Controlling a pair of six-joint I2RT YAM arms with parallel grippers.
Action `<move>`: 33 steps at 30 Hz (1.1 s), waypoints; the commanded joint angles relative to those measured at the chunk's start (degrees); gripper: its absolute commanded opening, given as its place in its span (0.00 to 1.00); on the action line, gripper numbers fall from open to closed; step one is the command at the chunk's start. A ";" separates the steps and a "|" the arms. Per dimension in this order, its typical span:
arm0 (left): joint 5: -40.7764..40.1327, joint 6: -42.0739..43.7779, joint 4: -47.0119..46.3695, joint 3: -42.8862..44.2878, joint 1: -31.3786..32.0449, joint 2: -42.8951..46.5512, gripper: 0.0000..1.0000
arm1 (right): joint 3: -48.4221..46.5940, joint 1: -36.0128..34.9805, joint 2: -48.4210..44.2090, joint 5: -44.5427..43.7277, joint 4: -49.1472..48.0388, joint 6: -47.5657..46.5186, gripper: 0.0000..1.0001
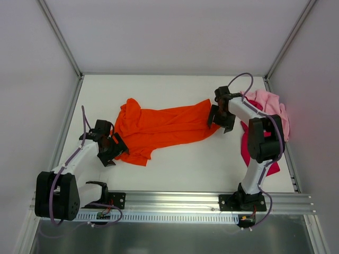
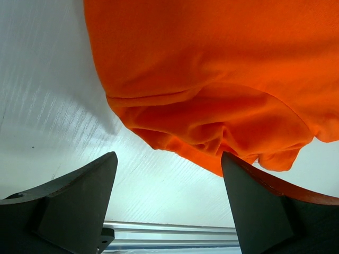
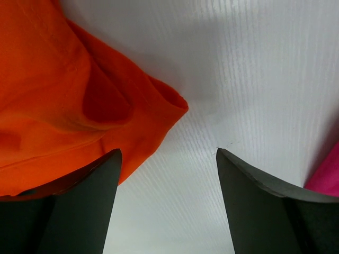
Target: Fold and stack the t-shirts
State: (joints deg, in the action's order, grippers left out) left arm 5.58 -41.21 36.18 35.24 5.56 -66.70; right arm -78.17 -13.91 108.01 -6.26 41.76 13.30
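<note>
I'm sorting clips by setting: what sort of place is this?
Likely a robot lab cell: white table boxed in by plain panels, left arm and right arm bolted to a metal rail.

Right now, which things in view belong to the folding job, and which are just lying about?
Job: orange t-shirt, crumpled mid-table; pink t-shirt and magenta-red t-shirt, heaped at the right edge; left claw and right claw, both open, one at each end of the orange shirt.

Not the job: only fixtures show, namely the table, the metal rail carrying the arm bases, and the white walls.
</note>
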 commanded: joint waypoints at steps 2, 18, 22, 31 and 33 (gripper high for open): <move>1.18 -1.68 -0.50 -1.14 -0.03 1.83 0.81 | -1.37 0.81 0.01 -2.27 -1.24 -0.12 0.75; 2.06 -2.90 -5.24 -3.16 -0.03 1.92 0.76 | -6.64 1.34 5.89 -2.09 -3.96 2.26 0.54; 3.55 -4.05 -7.44 -3.95 -0.11 -0.10 0.68 | -6.56 1.87 7.66 -2.00 -4.05 2.26 0.53; 3.38 -4.58 -8.15 -3.69 -0.11 -2.30 0.34 | -5.76 3.45 7.13 -1.56 -4.14 2.26 0.40; 3.29 -4.49 -8.15 -3.43 -0.11 -2.91 0.27 | -5.68 3.54 6.96 -1.47 -4.05 2.08 0.39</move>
State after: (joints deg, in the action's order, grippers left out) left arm 8.54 -45.50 28.40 31.40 5.56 -68.66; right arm -83.05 -11.35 115.48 -6.22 37.47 14.92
